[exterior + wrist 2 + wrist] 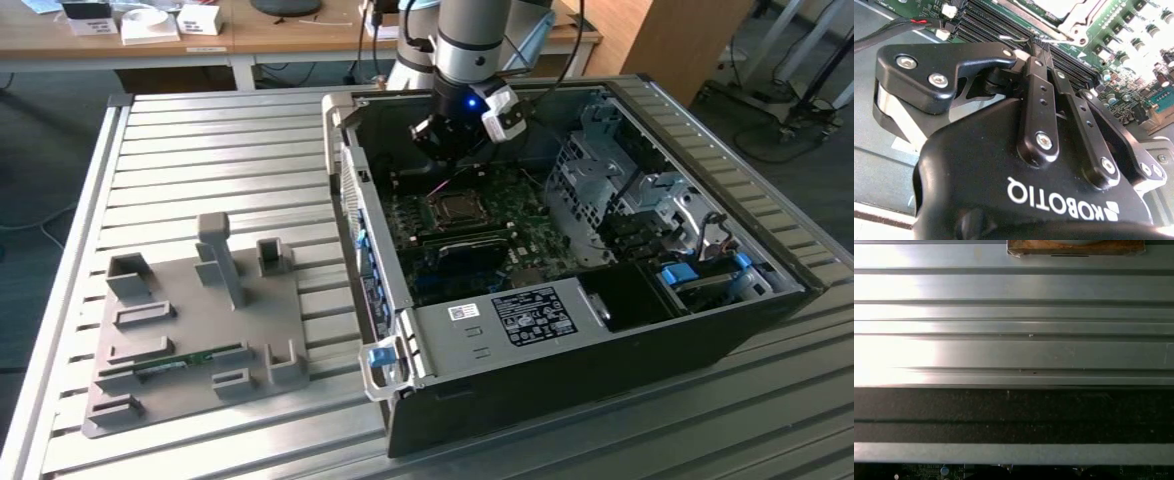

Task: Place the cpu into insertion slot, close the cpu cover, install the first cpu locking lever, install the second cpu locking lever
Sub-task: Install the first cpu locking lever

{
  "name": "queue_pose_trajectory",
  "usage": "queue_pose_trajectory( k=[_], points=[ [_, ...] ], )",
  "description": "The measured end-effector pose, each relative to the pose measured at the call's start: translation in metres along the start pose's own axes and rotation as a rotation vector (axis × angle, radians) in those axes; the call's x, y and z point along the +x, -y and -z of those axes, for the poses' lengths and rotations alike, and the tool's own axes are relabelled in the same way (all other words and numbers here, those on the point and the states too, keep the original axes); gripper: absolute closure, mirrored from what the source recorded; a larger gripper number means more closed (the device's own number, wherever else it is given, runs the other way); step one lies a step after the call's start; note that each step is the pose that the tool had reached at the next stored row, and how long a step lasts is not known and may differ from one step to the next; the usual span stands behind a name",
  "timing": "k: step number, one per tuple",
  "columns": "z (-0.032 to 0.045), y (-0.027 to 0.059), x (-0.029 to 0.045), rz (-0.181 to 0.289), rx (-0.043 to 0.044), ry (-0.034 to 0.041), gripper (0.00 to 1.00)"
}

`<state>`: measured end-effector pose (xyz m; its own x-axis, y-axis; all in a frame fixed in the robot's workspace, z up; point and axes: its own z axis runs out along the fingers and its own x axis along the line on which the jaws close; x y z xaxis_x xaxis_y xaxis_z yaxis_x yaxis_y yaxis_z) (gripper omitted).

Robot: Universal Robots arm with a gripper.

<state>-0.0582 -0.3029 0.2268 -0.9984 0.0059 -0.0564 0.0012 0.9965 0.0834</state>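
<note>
The open computer case (561, 340) lies on a slatted metal table, with the green circuit board (534, 235) inside it. The insertion slot (454, 208) is a dark square edged in silver. My gripper (451, 158) hangs just behind it, low over the board. In the second wrist view the black fingers (1040, 100) meet at their tips, so my gripper (1036, 46) is shut. A thin wire locking lever (1015, 38) reaches those tips. Whether it is pinched I cannot tell. Beyond lies the silver cpu cover (1074, 26), flat around a pale surface that seems to be the cpu (1054, 4).
Long black memory slots (999, 22) run beside the socket. Drive cages (627, 190) fill the case on the exterior view's right. A grey fixture plate (200, 330) with upright holders sits on the table (1014, 290) at the exterior view's left. A wooden desk (267, 30) stands behind.
</note>
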Motion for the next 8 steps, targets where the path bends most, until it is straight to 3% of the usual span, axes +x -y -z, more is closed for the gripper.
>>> queue_pose_trajectory(
  k=[8],
  points=[
    [-0.0028, 0.0002, -0.0037, 0.0, 0.0, -0.0001, 0.89]
  ],
)
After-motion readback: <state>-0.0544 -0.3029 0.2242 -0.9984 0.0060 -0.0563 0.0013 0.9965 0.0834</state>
